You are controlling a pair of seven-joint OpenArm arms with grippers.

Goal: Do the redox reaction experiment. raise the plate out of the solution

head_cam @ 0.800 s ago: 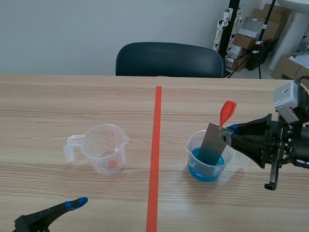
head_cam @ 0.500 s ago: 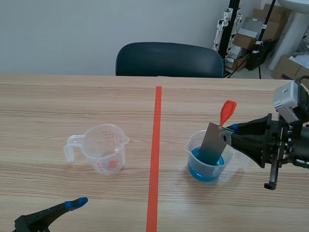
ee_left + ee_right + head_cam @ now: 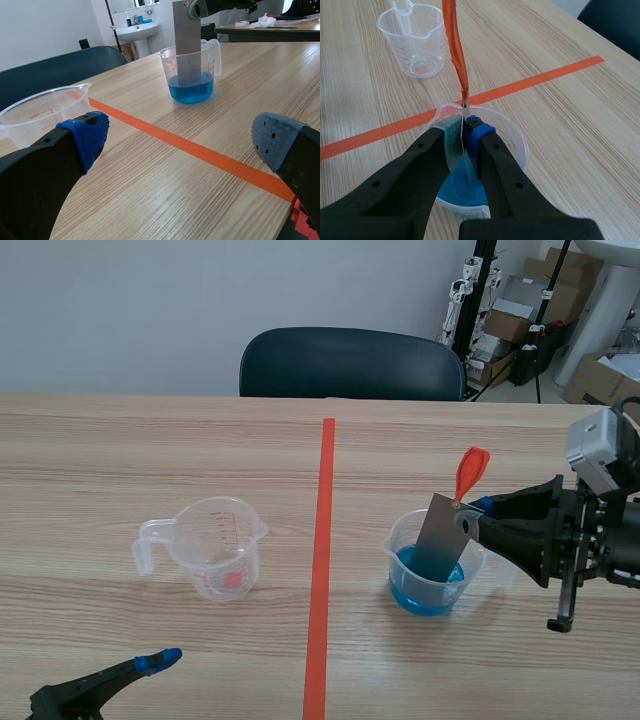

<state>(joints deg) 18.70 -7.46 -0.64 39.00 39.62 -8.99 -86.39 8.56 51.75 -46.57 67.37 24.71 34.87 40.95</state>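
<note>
Left end effector (image 3: 180,141) low at near edge of the surface (image 3: 120,460), fingers apart, holding nothing. Further out on that side, clear measuring cup (image 3: 214,548), red spot in its bottom. Right of the orange tape line, beaker (image 3: 432,562) with blue solution (image 3: 428,592). Grey plate (image 3: 441,536) stands tilted in it, lower end in the liquid. Right end effector (image 3: 464,131) clamped on plate's upper part, just above the beaker rim. Red strip (image 3: 470,472) sticks up from plate's top. Dark chair (image 3: 350,362) behind.
</note>
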